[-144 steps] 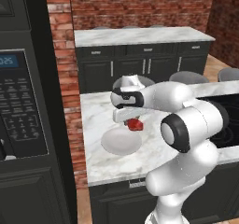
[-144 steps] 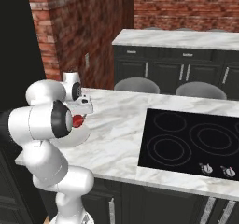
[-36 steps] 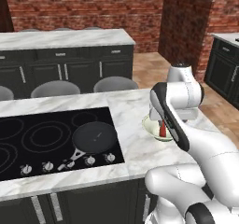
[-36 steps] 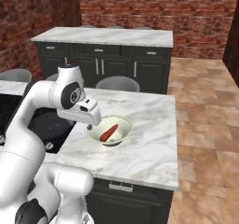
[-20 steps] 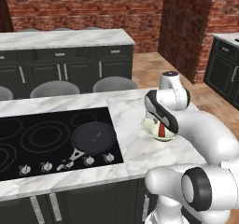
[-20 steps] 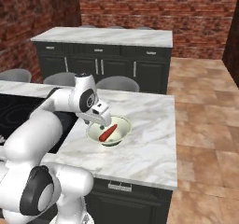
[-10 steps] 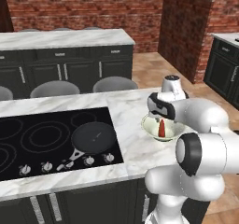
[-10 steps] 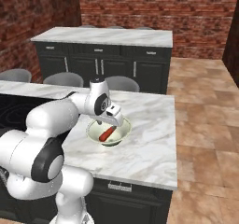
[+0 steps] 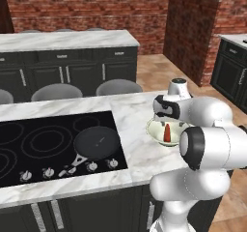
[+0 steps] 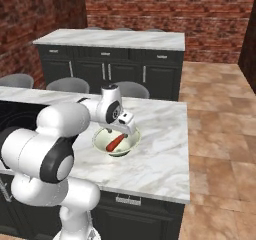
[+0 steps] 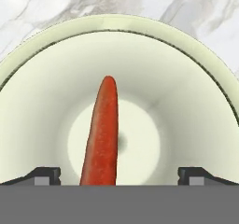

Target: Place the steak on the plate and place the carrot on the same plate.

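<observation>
— Dark, those two small finger tips of yours. How do they stand?

— Spread as wide as they go. In the hand view one dark finger tip (image 11: 45, 175) sits at the left and its twin at the right, with nothing pinched between them. My gripper (image 11: 119, 177) hangs just above the deep cream ceramic bowl (image 11: 196, 59).

— And what lies under it?

— The slim tapered orange-red carrot (image 11: 101, 134). It rests inside the bowl, its thick end near my fingers and its point leaning up the far wall. It runs between my tips, closer to the left one, and I cannot tell whether anything touches it.

— Where does the bowl stand?

— On the white marble countertop (image 9: 132, 120) with grey veins, well back from its front edge. From the left base view my gripper (image 9: 166, 118) hovers over the bowl (image 9: 155, 128) and the carrot (image 9: 167, 133) stands steeply in it. From the right base view the carrot (image 10: 116, 142) lies slanted in the bowl (image 10: 129, 147), under my gripper (image 10: 119, 128).

— Further off?

— A round black frying pan (image 9: 95, 141) on the black glass cooktop (image 9: 34, 144), beside the bowl toward the room's left. Behind the counter, grey round stools (image 9: 118, 86), then a dark cabinet run (image 9: 67, 71) with a marble top, and last the red brick wall (image 9: 87, 6).
</observation>
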